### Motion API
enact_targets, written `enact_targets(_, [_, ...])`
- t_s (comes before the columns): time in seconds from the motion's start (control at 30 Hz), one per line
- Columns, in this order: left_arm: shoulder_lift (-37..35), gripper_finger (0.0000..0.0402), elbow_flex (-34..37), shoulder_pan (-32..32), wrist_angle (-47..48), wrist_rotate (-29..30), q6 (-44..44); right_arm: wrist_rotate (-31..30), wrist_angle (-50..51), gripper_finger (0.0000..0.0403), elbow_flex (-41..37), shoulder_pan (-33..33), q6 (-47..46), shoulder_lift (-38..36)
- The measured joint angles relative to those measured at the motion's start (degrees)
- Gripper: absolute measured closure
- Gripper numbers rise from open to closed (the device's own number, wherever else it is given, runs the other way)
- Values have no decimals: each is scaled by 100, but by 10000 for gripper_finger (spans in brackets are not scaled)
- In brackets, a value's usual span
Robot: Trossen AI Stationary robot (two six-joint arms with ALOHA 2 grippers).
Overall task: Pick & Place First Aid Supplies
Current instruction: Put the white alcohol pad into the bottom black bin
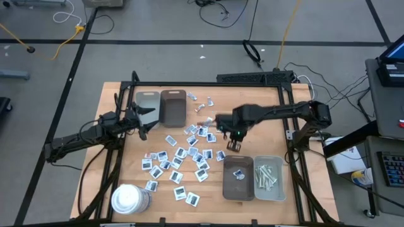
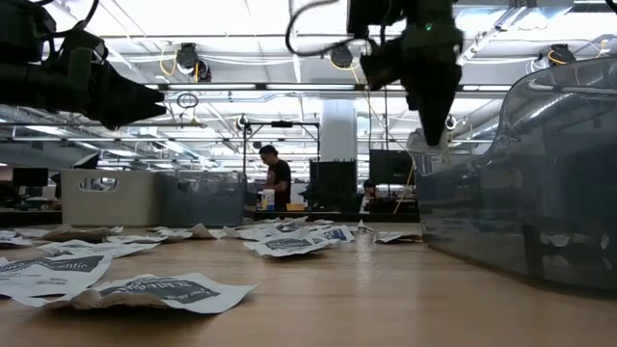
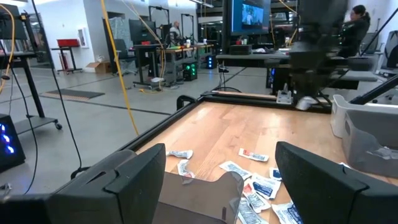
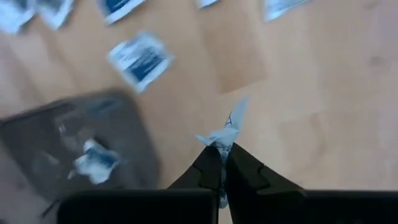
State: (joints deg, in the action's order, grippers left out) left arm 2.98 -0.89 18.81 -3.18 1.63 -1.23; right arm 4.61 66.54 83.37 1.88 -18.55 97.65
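Observation:
Many small white packets with blue print (image 1: pixel 183 157) lie scattered flat on the wooden table's middle; they also show in the low view as packets (image 2: pixel 289 241). My right gripper (image 1: pixel 233 144) points down above the table, just beyond the near-right brown tray (image 1: pixel 238 178), and is shut on one packet (image 4: pixel 224 134). One packet (image 4: pixel 93 158) lies in that brown tray. Pale strips (image 1: pixel 265 176) lie in the grey tray beside it. My left gripper (image 1: pixel 144 118) stands open and level at the table's left, by the far-left trays, with nothing between its fingers. My right gripper pinches one small white packet between its two fingertips (image 4: pixel 239 165), coming from above and pointing down. The crumpled packet (image 4: pixel 225 130) sticks out below the fingertips. It is lifted clear of the table, over bare wood next to the brown tray.
A grey tray (image 1: pixel 146 104) and a brown tray (image 1: pixel 173 106) stand at the far left. A large white cylinder (image 1: pixel 129 198) stands at the near left corner. The near-right brown tray (image 2: pixel 540 193) fills the low view's right side. People show in the room behind the table.

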Motion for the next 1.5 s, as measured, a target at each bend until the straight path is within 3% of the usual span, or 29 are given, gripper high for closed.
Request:
enact_targets(0.57, [0, 96, 0, 1, 0, 0, 0, 321, -436, 401, 2, -2484, -2396, -90])
enact_targets(1.0, [0, 96, -1, 0, 0, 0, 0, 14, -1160, 401, -177, -3103, -2706, 168])
enact_targets(1.5, [0, 96, 0, 1, 0, 0, 0, -314, -2066, 400, -915, -3302, -2139, 743])
